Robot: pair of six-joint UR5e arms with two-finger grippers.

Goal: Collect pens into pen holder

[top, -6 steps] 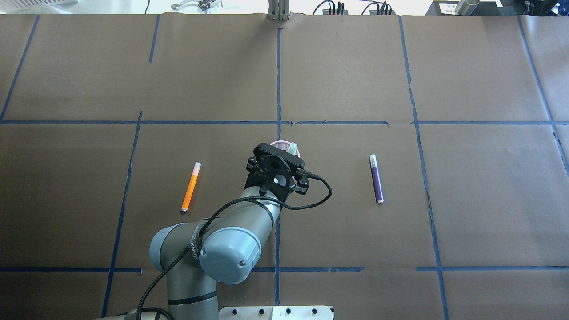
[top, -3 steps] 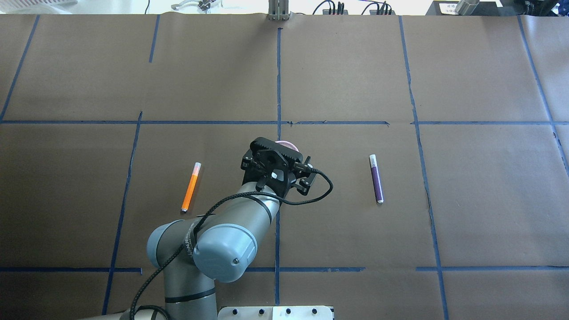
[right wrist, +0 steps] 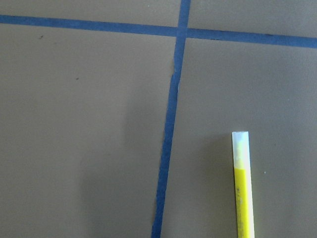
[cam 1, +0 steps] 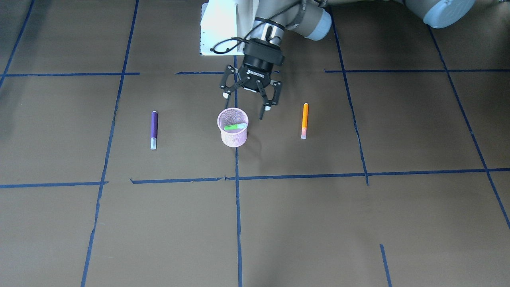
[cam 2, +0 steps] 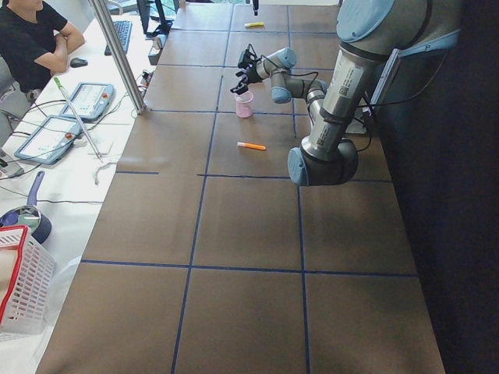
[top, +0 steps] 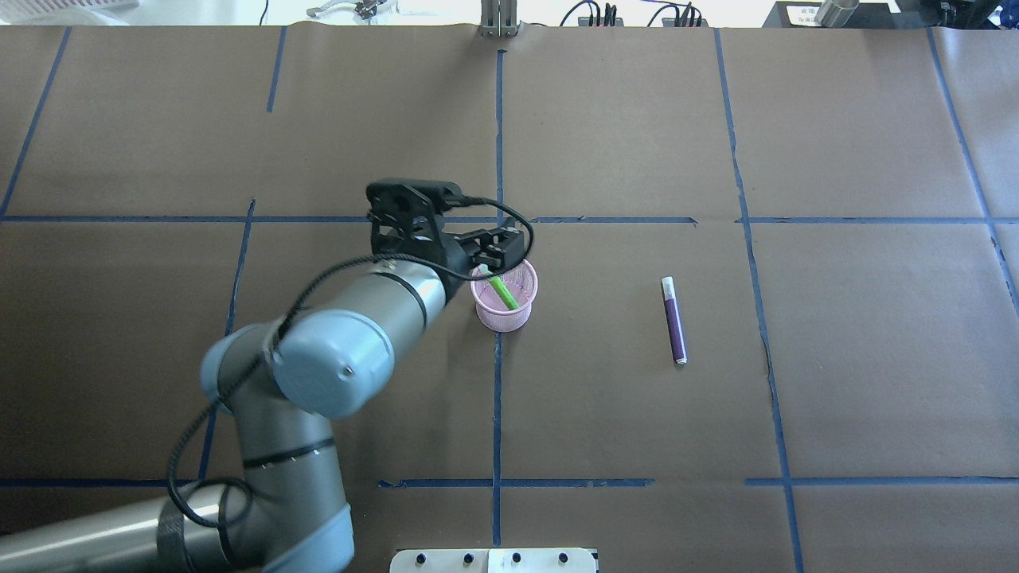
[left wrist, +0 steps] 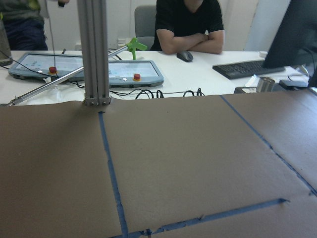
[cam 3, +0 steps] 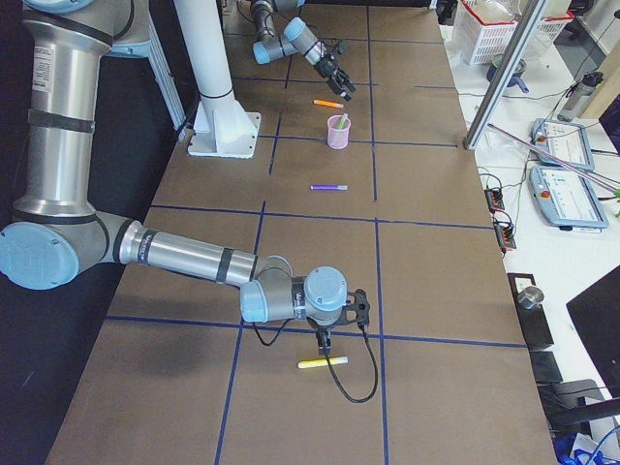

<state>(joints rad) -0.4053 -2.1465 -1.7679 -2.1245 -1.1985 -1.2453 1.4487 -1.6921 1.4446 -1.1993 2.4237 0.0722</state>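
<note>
The pink mesh pen holder (cam 1: 233, 137) stands at the table's middle, and also shows in the overhead view (top: 503, 314). The green pen (cam 1: 235, 127) leans inside it. My left gripper (cam 1: 245, 106) is open and empty, just above the holder on the robot's side. The orange pen (cam 1: 305, 119) lies flat to the holder's left; my arm hides it in the overhead view. The purple pen (top: 674, 320) lies flat to its right. My right gripper (cam 3: 325, 341) shows only in the exterior right view, open and empty.
A yellow pen (right wrist: 242, 188) lies on the table under my right wrist, near the table's right end (cam 3: 323, 363). The white robot base (cam 1: 227, 24) stands in front of the holder. A metal post (top: 499, 20) stands at the far edge.
My left gripper was over the holder with the green pen. The pen now rests in the holder, and the arm has swung left and tilted up, covering the orange pen in the overhead view.
</note>
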